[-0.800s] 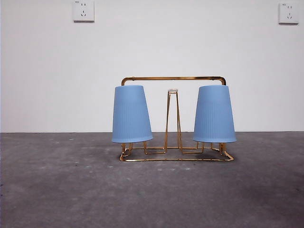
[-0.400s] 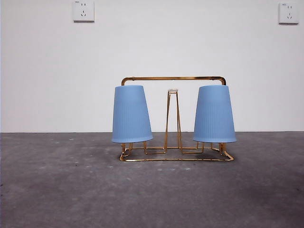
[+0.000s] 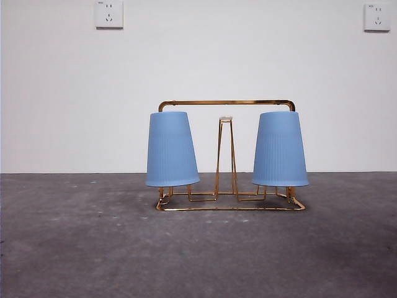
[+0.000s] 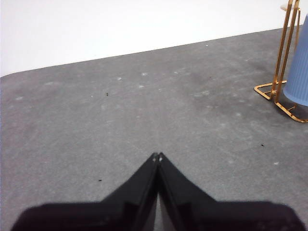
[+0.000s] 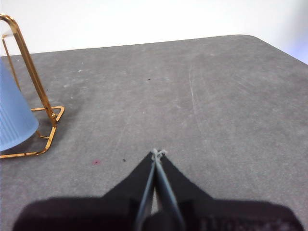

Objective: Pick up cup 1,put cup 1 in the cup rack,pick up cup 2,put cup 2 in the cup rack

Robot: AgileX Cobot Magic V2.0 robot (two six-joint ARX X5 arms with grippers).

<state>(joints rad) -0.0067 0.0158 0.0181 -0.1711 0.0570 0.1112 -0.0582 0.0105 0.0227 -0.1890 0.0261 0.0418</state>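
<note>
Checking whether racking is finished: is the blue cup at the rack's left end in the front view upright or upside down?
Upside down. That blue cup has its wide rim at the bottom and narrow base on top, hanging above the cup rack base.

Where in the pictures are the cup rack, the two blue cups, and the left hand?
cup rack (image 3: 226, 102), front view, top handle bar.
left-side blue cup (image 3: 171, 150), front view, wall.
right-side blue cup (image 3: 280, 150), front view, wall.
left hand (image 4: 157, 156), left wrist view, shut tips.

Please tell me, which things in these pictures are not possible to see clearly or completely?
- Front view: the pegs under both blue cups are hidden by the cups themselves.
- Left wrist view: the cup rack and its cup are cut off by the picture's edge.
- Right wrist view: the other cup is cut off likewise.
- Front view: neither the left pincer nor the right pincer appears.
</note>
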